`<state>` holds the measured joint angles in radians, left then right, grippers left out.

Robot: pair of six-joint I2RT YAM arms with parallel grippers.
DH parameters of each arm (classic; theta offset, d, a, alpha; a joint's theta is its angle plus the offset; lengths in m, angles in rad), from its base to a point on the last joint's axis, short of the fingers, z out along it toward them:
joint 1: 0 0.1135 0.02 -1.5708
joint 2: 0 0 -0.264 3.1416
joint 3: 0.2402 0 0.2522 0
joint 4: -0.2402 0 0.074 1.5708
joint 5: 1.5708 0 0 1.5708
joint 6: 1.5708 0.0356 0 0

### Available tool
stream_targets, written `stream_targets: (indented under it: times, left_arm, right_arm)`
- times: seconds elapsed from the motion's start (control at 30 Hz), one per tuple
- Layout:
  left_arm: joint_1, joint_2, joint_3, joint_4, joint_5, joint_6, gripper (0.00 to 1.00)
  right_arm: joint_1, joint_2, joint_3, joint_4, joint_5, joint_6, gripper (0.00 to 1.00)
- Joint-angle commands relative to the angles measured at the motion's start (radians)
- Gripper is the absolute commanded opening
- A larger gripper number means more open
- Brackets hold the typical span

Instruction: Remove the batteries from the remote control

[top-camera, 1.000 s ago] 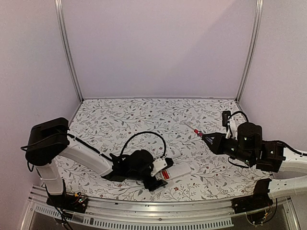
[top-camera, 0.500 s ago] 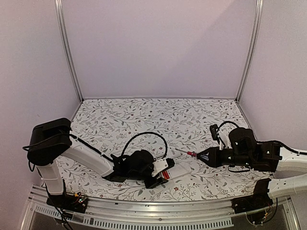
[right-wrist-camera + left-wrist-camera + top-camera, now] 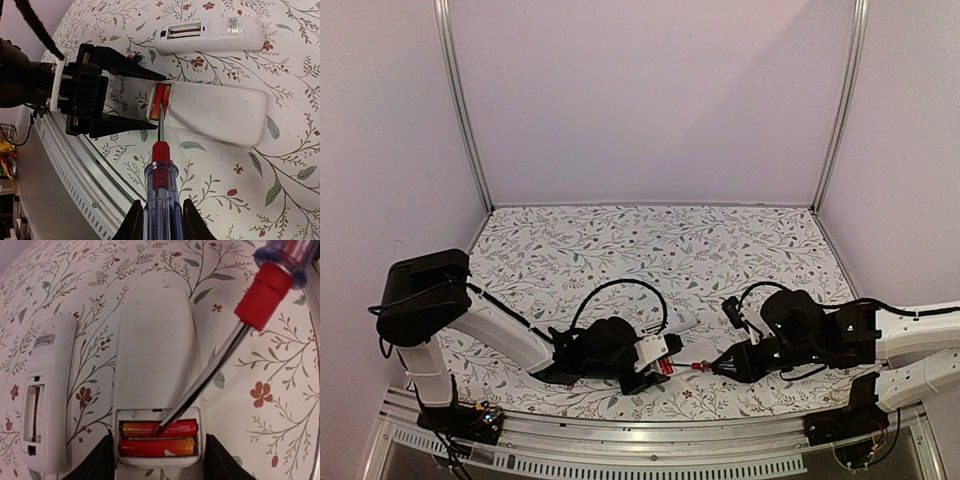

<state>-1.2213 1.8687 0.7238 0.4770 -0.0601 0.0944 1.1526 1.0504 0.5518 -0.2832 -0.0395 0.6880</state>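
Batteries (image 3: 156,446), two of them, both red, lie side by side in the open compartment at one end of the remote (image 3: 157,350). The remote is a wide white body lying flat on the floral counter (image 3: 280,405), near the front edge and between the two arms in the top view. The left end effector (image 3: 158,456) pinches it at the battery end: its dark fingers (image 3: 100,462) press against the two long sides, just outside the compartment walls.

The right end effector (image 3: 160,220) is pressed together on the clear blue-tinted handle of the screwdriver (image 3: 228,345), one finger on each side of it in the right wrist view. The tool is tilted down, its red collar above the counter beside the remote and its metal shaft crossing over the remote's back. The tip touches the battery that lies farther from the left fingers, about at its middle. Both batteries sit fully in the compartment.

Just beside the remote, on the side away from the screwdriver handle, lies a slim white oblong (image 3: 47,390), roughly parallel to it, with a strip of counter between. It has a long narrow recess in its upper face, toward the same end as the remote's compartment, and a small grey label further along. What is inside the recess cannot be told.
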Motion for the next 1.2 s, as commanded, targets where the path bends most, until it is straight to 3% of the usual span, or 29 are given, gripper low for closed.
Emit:
stream_targets:
  times: [0.0,0.3,1.17]
  left_arm:
    - [-0.019,0.03,-0.025,-0.017,-0.018,0.032,0.42]
    - [-0.023,0.028,-0.026,-0.017,-0.018,0.034,0.41]
    - [-0.029,0.03,-0.023,-0.02,-0.022,0.038,0.39]
  right_arm:
    - [0.014,0.027,0.05,0.006,0.03,0.0,0.0]
    - [0.015,0.08,0.101,-0.04,0.103,0.001,0.0]
    - [0.035,0.11,0.178,-0.135,0.106,0.07,0.0]
